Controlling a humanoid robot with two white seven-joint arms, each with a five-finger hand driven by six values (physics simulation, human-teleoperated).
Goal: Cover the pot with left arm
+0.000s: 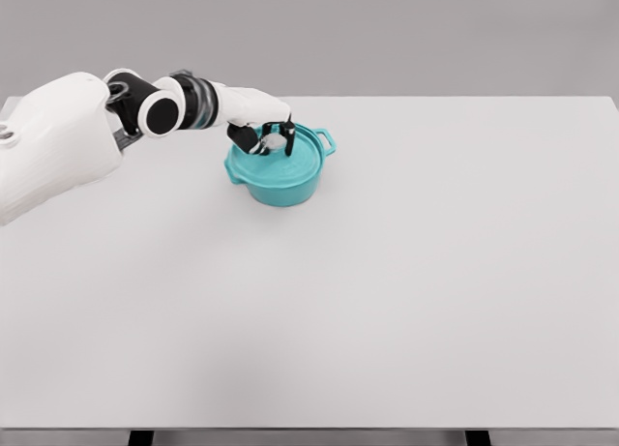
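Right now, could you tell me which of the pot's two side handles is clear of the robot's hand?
The handle on the pot's right, far side; the other sits left, below the left hand.

Left arm enters from the picture's left and reaches across the white table [406, 291] to a teal pot [280, 180] standing toward the far side, left of centre. Left hand [263, 134] sits on top of the pot, dark fingers [288, 136] curled around the knob of the teal lid [302, 154]. Lid lies on the pot's rim; one side handle [326, 138] shows at the right.
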